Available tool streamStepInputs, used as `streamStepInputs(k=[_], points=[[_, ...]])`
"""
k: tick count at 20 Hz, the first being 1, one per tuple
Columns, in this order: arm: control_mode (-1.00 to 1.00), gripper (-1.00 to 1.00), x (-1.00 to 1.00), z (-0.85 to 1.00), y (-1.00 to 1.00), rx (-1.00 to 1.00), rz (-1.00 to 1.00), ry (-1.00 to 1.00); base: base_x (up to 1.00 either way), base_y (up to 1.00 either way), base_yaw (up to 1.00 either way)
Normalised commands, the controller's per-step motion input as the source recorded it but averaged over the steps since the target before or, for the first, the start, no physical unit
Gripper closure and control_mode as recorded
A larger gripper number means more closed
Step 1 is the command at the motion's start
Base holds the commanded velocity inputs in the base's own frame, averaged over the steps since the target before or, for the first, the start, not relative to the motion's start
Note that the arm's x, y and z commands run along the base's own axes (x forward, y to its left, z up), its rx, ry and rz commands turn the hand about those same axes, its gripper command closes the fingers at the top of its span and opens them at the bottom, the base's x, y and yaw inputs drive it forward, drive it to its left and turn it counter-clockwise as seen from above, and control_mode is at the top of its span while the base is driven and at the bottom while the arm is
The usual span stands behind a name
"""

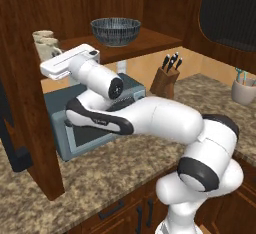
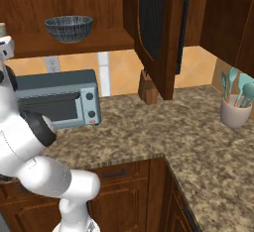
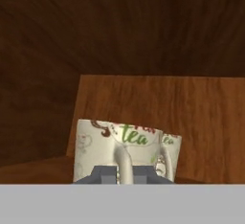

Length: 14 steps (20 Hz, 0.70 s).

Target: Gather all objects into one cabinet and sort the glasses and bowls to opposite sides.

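Leftward, claw (image 3: 123,174) pinching mug handle (image 3: 122,158)

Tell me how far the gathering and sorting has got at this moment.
Done: the dark bowl sits toward the right of the cabinet shelf, and cream mugs stand at its left end. In hand: the end effector is shut on the handle of a cream mug at that left end. Left: releasing it; the red mug isn't visible, so its placement is unconfirmed.

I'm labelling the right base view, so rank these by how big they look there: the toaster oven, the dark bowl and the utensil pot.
1. Toaster oven, clearly largest.
2. Dark bowl and utensil pot look alike; the bowl is wider but shallower, and sits farther back, so I won't rank them.
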Motion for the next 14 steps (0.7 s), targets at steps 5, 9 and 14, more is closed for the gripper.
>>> streamStepInputs(k=[5, 9, 14], points=[[-1.0, 1.0, 0.58, -0.24, 0.57, 0.0, -0.01, -0.01, 0.0, 0.0, 0.0], [-1.0, 1.0, 0.65, -0.32, 0.64, 0.0, -0.02, -0.01, 0.0, 0.0, 0.0], [-1.0, -1.0, 0.25, -0.48, 0.76, -0.01, 0.0, -0.04, 0.0, 0.0, 0.0]])
